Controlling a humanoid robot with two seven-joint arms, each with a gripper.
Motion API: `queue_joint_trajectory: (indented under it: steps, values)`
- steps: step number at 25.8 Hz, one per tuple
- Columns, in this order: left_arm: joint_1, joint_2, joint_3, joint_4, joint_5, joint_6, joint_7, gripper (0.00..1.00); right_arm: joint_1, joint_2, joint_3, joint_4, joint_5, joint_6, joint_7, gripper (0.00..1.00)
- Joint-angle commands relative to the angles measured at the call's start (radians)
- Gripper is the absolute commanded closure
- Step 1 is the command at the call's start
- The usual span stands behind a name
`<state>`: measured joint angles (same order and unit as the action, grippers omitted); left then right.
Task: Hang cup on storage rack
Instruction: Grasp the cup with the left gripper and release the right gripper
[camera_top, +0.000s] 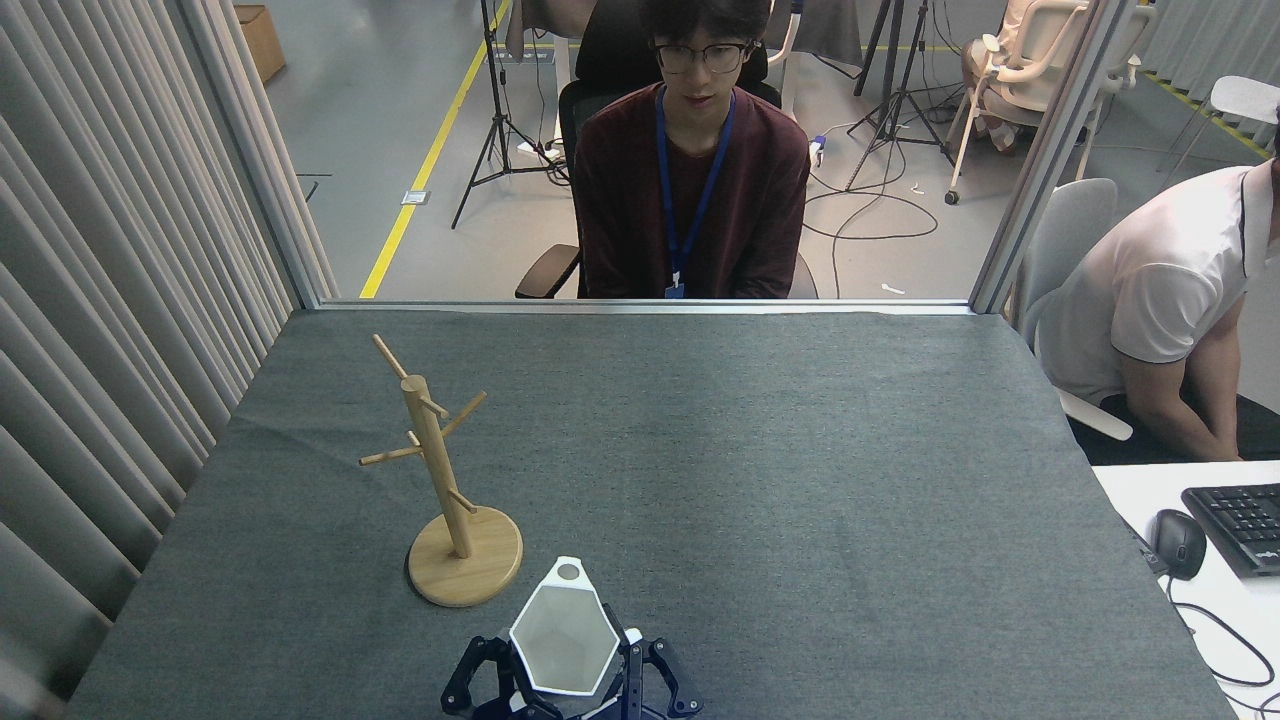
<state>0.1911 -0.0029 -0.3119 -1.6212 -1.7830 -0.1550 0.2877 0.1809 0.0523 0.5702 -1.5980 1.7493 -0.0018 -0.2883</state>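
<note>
A: Two hands sat at the bottom edge, crowded together. Cup (563, 640) was low centre, mouth facing the camera, small hole at its top.
B: Who had it?
A: Right hand (640, 680), dark fingers (634, 672) clamped on the cup's right side. Left hand (490, 680) was just beside the cup's left; couldn't tell if its fingers were apart or together.
B: Rack?
A: Storage rack (440, 480) stood upright on the grey desk (800, 450), up-left of the cup, apart from it. Pegs bare.
</note>
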Motion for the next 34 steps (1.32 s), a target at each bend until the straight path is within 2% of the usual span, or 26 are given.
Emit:
queue_joint_trajectory:
  steps: [1, 3, 5, 7, 9, 10, 13, 14, 17, 18, 23, 30, 32, 34]
  values:
    - [-0.001, 0.000, 0.000, 0.000, 0.001, 0.002, 0.011, 0.01, 0.005, 0.000, 0.002, 0.004, -0.001, -0.003, -0.003, 0.39]
    - [-0.001, 0.000, 0.002, -0.002, 0.001, 0.003, 0.011, 0.06, 0.006, 0.000, 0.002, 0.004, -0.001, -0.003, -0.003, 0.39]
    - [0.001, 0.000, 0.002, -0.003, 0.001, 0.002, 0.016, 0.20, 0.006, 0.000, 0.002, 0.004, -0.001, -0.003, -0.003, 0.39]
    - [-0.001, 0.001, 0.000, -0.005, 0.001, 0.002, 0.028, 0.29, 0.005, 0.000, 0.002, 0.004, -0.001, -0.003, -0.003, 0.39]
    - [-0.001, 0.004, 0.000, -0.005, 0.001, 0.002, 0.033, 0.46, 0.006, 0.000, 0.002, 0.004, -0.001, -0.001, -0.003, 0.39]
    - [-0.001, 0.004, 0.000, -0.005, 0.001, 0.002, 0.033, 0.51, 0.006, 0.000, 0.002, 0.004, -0.001, -0.001, -0.003, 0.38]
    - [-0.001, 0.006, 0.000, -0.005, 0.001, 0.002, 0.034, 0.53, 0.006, 0.000, 0.002, 0.004, -0.001, 0.003, -0.003, 0.37]
    - [-0.001, 0.006, 0.000, -0.005, 0.001, 0.002, 0.036, 0.53, 0.006, 0.000, 0.002, 0.004, -0.001, 0.006, -0.003, 0.33]
    - [0.001, 0.006, 0.000, -0.005, 0.001, 0.002, 0.048, 0.53, 0.006, 0.000, 0.002, 0.004, -0.005, 0.017, -0.008, 0.04]
    - [0.001, 0.006, -0.001, -0.005, 0.001, 0.002, 0.050, 0.53, 0.006, 0.000, 0.002, 0.004, -0.007, 0.019, -0.009, 0.02]
    - [0.001, 0.006, 0.000, -0.005, 0.001, 0.002, 0.050, 0.53, 0.006, 0.000, 0.002, -0.013, -0.007, 0.020, -0.020, 0.02]
    - [0.002, 0.009, 0.000, -0.005, 0.001, 0.002, 0.062, 0.53, 0.005, 0.000, -0.013, -0.137, -0.008, 0.019, -0.058, 0.02]
    - [0.002, 0.009, -0.001, -0.006, 0.001, 0.002, 0.067, 0.53, 0.003, 0.001, -0.044, -0.161, -0.030, 0.032, -0.066, 0.02]
    - [0.004, 0.009, 0.000, -0.008, 0.001, 0.002, 0.071, 0.53, -0.006, 0.008, -0.125, -0.161, -0.091, 0.077, -0.068, 0.02]
